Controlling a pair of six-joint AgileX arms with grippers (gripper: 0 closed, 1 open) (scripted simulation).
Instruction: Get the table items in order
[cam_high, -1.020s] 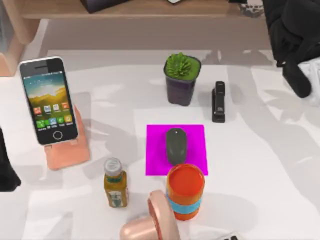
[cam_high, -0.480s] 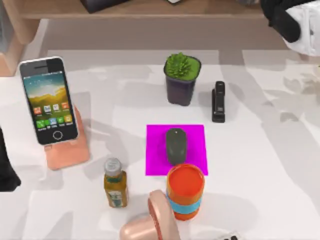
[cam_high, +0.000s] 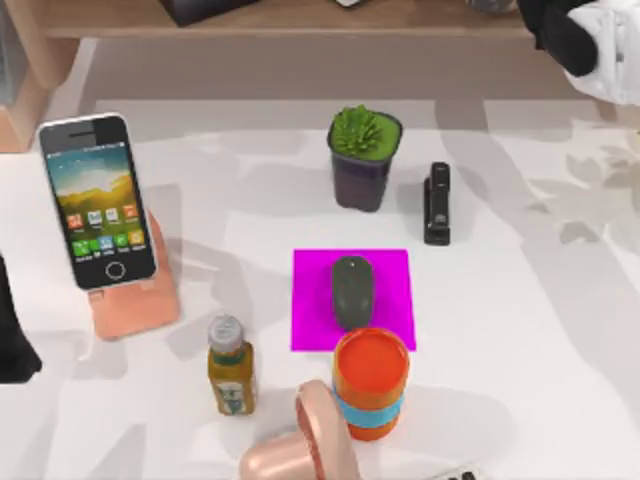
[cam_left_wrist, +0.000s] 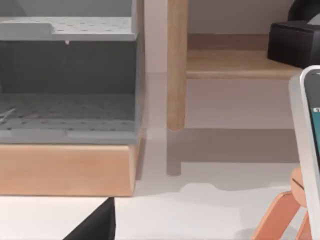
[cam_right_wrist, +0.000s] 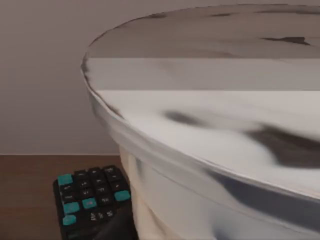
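Grey mouse (cam_high: 351, 291) on magenta mat (cam_high: 390, 270); smartphone (cam_high: 97, 201) propped on stand; right hand (cam_high: 585, 40) at far-right counter corner, grip state unclear.

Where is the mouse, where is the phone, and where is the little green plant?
mouse (cam_high: 351, 290), top view, middle of its dark grey back.
phone (cam_high: 98, 202), top view, middle of its colourful screen.
green plant (cam_high: 363, 131), top view, its spiky green top above the dark pot.
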